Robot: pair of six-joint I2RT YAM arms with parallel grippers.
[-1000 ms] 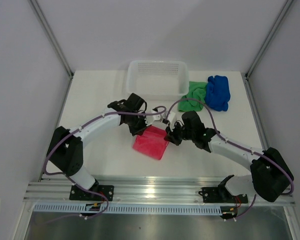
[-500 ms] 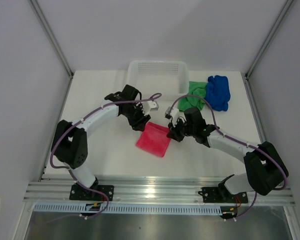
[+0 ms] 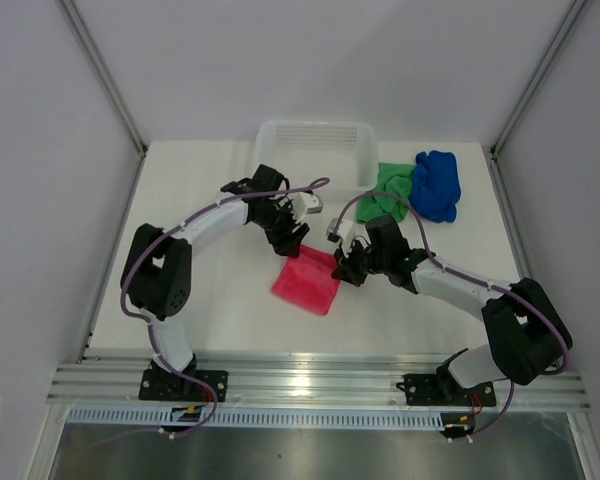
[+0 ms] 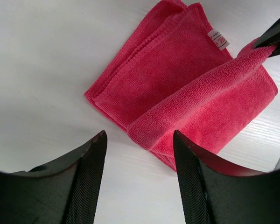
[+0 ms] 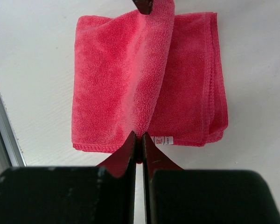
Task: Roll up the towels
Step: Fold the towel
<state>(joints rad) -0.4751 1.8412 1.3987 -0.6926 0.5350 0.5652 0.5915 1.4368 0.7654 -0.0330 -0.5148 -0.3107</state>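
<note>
Raised edge of pink towel in right claw, left claw parted.

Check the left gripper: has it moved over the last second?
Yes. The left gripper has shifted away from the arm bases, nearer the white basket. It has let go of the pink towel, and its jaws now stand open.

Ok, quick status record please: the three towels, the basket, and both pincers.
basket: far edge of table
pink towel: folded flat, top layer pulled up into a ridge
green towel: crumpled, right of basket, unrolled
blue towel: crumpled against the green one
left pincer: open over the ridge, holding nothing
right pincer: shut on the pink towel's ridge
</note>
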